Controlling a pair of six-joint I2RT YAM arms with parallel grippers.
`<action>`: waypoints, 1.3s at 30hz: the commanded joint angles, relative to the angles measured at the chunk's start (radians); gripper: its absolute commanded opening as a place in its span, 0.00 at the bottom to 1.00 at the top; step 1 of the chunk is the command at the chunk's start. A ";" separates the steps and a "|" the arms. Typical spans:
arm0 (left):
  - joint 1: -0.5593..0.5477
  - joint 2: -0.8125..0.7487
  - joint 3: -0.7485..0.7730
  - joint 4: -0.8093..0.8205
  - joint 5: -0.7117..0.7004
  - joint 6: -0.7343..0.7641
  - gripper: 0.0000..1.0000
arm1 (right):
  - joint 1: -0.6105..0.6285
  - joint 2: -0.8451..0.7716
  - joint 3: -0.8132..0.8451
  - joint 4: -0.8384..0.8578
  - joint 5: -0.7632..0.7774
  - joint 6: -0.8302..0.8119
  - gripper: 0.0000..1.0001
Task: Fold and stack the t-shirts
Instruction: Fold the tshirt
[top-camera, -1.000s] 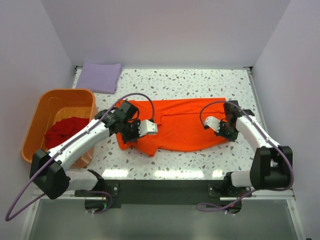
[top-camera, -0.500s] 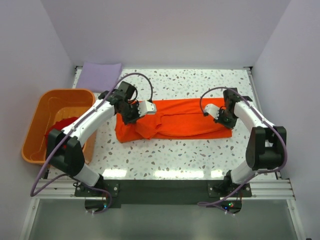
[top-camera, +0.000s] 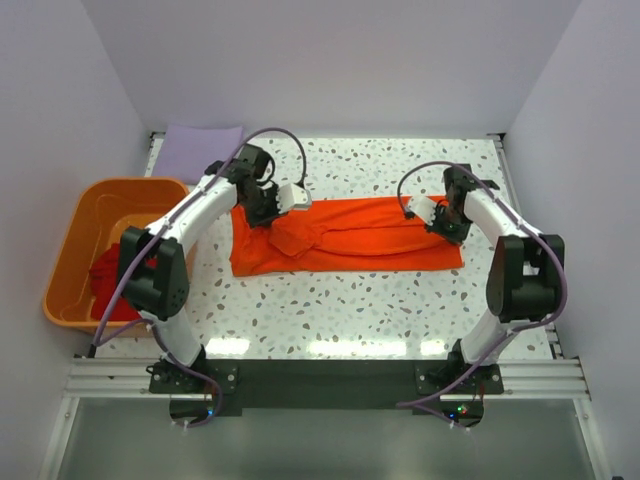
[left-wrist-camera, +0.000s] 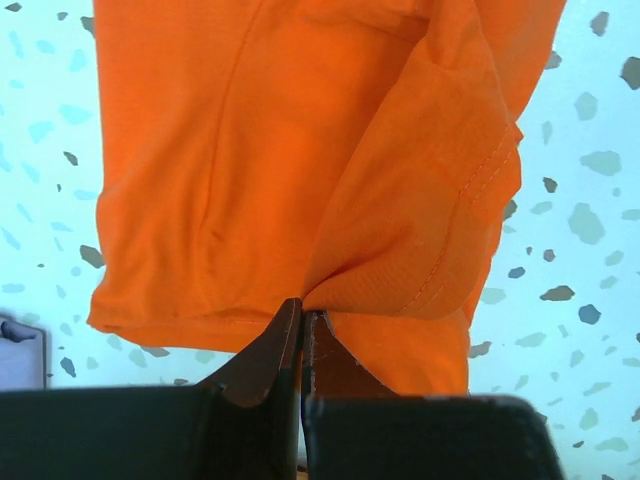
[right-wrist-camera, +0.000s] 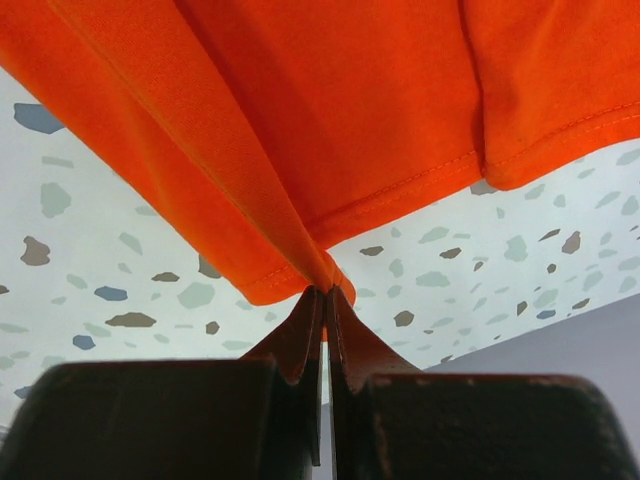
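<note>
The bright orange t-shirt lies across the middle of the speckled table as a long folded band. My left gripper is shut on the cloth near the band's left end, pinching a fold of the orange t-shirt. At the band's right end my right gripper is shut on the hem of the orange t-shirt. A darker red t-shirt lies crumpled in the tub. A pale lavender t-shirt sits folded at the table's far left corner.
An orange plastic tub stands off the table's left side. Pale walls close in the back and both sides. The table's bare terrazzo top spreads in front of the shirt.
Both grippers have carried the near edge of the orange t-shirt away from the arm bases and over it, so the shirt is now a narrower band. Both arms reach further back.
</note>
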 joint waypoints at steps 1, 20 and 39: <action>0.015 0.035 0.081 0.009 0.022 0.057 0.00 | -0.008 0.022 0.041 0.033 0.017 0.004 0.00; 0.053 0.115 0.130 0.029 0.040 0.063 0.00 | -0.006 0.114 0.121 0.099 0.060 0.064 0.00; 0.075 0.200 0.205 0.015 0.040 0.042 0.00 | -0.006 0.195 0.173 0.137 0.094 0.099 0.00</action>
